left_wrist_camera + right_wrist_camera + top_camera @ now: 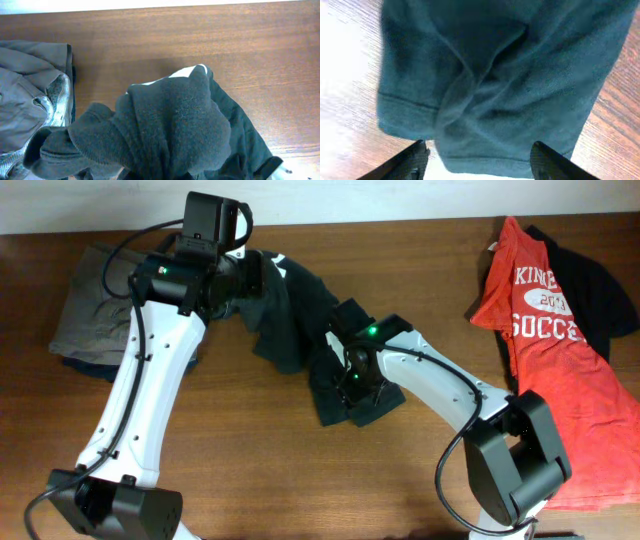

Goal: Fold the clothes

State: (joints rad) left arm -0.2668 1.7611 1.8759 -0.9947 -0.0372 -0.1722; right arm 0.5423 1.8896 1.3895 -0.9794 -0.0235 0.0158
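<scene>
- Table (300,480): brown wood, filling the overhead view; every item below lies on it or hangs above it.
- Black T-shirt (290,320): centre of the overhead view, a rumpled band running from the upper centre-left down to the centre. Its upper end is gathered at the left gripper and its lower end is spread flat on the wood under the right gripper. In the left wrist view it is a thick bunch (175,125) filling the lower middle of the frame, with a white patch (186,72) at the top of the bunch. In the right wrist view it is a creased sheet (510,75) across most of the frame, its hem towards the bottom.
- Left gripper (252,275): upper centre-left of the overhead view, jaws together and clamped on the gathered end of the black T-shirt.
- Right gripper (352,385): centre of the overhead view, pointing down over the lower end of the black T-shirt. In its own wrist view (480,162) the jaws stand wide apart, with the fingertips (415,157) at the bottom corners of the cloth's hem. Contact with the cloth cannot be told.
- Red T-shirt (550,370): right edge of the overhead view, laid out long, white "SOCCER" print facing up.
- Second black garment (600,280): upper right, partly under the red T-shirt.
- Grey garment (90,320): far left of the overhead view, folded; also at the left edge of the left wrist view (25,100).
- Navy piece (85,367): a dark edge showing under the grey garment's lower side.
</scene>
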